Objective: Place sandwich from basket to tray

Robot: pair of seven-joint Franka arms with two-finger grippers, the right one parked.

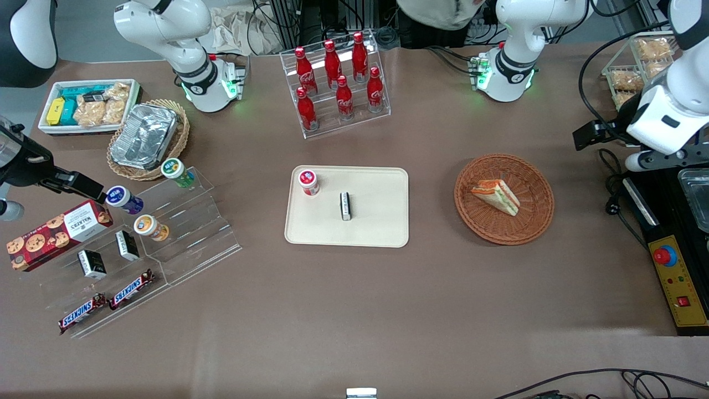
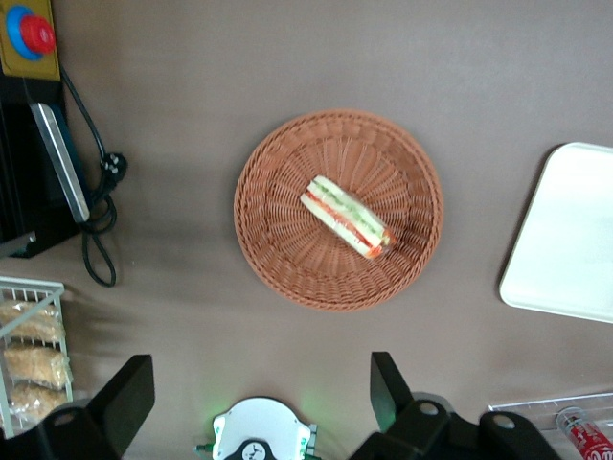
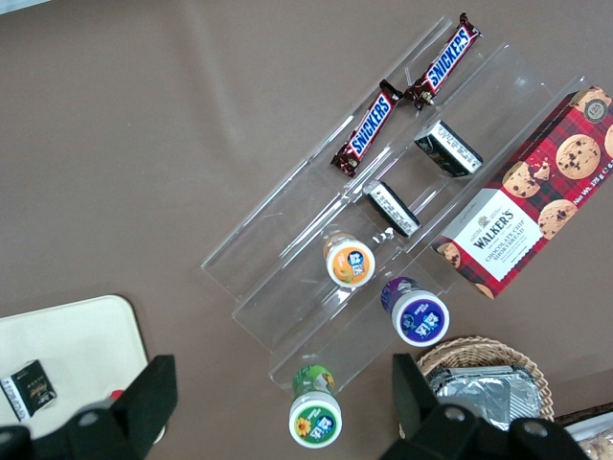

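Note:
The sandwich (image 1: 496, 195) (image 2: 347, 216), a pale wedge with red, orange and green layers, lies on its side in the round reddish-brown basket (image 1: 501, 235) (image 2: 278, 259). The cream tray (image 1: 376, 210) (image 2: 565, 240) rests flat beside the basket, toward the parked arm's end. On it are a red-lidded cup (image 1: 308, 182) and a small black box (image 1: 345, 206). My gripper (image 2: 261, 388) hangs open and empty, high above the table. It is off the basket's rim, toward the working arm's end, where its wrist (image 1: 664, 119) shows.
A rack of red cola bottles (image 1: 338, 77) stands farther from the front camera than the tray. A control box with a red button (image 1: 678, 282) and a wire rack of snack packets (image 1: 637, 66) sit at the working arm's end. A clear stand with snacks (image 1: 166, 233) is at the parked arm's end.

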